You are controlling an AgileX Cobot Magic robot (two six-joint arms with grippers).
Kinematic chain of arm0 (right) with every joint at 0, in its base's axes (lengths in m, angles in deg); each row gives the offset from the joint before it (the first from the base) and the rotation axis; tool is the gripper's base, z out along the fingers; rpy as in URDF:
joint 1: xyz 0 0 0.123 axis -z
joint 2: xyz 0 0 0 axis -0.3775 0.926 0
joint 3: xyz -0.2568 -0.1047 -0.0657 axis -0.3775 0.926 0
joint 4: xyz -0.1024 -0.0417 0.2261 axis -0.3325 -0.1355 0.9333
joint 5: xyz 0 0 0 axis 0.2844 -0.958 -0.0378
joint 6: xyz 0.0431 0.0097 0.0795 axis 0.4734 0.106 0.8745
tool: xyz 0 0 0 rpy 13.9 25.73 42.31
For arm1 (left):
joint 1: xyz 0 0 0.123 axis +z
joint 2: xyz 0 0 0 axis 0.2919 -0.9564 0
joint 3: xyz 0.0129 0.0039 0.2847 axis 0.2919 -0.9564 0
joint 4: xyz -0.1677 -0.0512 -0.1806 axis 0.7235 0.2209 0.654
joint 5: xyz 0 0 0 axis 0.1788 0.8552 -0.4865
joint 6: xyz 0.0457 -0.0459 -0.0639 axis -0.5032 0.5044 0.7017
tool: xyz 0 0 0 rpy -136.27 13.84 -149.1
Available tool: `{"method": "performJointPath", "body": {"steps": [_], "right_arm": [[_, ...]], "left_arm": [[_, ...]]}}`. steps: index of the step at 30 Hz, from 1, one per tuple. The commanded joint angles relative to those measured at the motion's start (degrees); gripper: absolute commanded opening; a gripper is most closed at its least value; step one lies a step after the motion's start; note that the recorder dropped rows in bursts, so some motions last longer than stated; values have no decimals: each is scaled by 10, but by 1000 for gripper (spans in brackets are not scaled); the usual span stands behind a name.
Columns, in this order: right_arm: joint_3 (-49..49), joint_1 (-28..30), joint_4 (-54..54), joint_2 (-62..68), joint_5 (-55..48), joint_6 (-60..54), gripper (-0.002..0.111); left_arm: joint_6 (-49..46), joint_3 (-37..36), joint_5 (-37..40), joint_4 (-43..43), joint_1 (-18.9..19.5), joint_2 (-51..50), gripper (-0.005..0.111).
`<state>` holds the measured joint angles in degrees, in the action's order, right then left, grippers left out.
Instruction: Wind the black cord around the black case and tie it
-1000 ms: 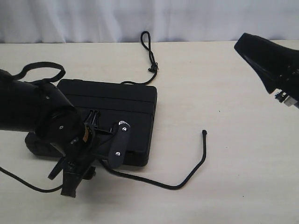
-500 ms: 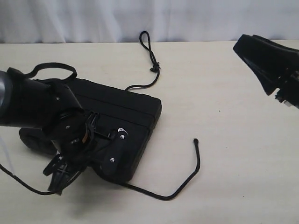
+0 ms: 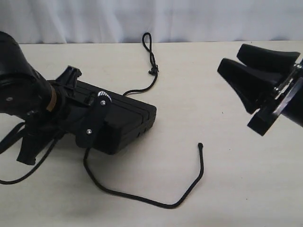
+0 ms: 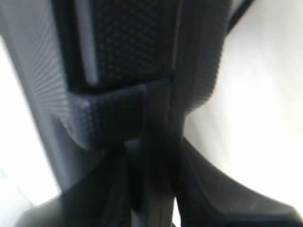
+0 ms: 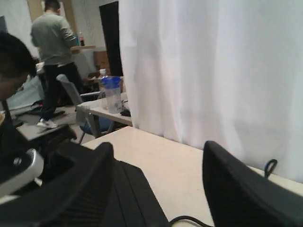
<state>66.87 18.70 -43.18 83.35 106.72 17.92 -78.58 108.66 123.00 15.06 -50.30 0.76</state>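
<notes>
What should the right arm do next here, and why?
Probably lower the open right gripper to the black case and grasp it. The left gripper holds the black case tilted, and the cord passes beneath it.

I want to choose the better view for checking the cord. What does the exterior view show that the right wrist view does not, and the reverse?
Only the exterior view: both ends of the black cord on the table, and the left tool holding the black case tilted. Only the right wrist view: a standing person and a blue-capped bottle past the curtain's edge. Both: the open right tool, the case, part of the cord.
</notes>
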Motion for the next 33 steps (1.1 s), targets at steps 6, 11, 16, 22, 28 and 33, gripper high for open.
{"method": "performJointPath", "body": {"steps": [6,11,16,22,28,33], "right_arm": [[-6,0,-79,120,131,-134,83],[-7,-19,-80,167,131,-216,82],[-35,-128,-19,213,27,-355,82],[-78,-245,171,264,-116,-534,82],[-139,-306,206,337,-101,-539,82],[-181,-313,254,385,-101,-539,82]], "left_arm": [[6,7,-60,-24,0,48,0],[6,7,-81,-47,1,48,0],[6,7,-98,-47,20,48,0],[6,7,-108,-31,45,48,0],[6,7,-140,-2,48,48,0],[6,7,-140,2,48,48,0]]}}
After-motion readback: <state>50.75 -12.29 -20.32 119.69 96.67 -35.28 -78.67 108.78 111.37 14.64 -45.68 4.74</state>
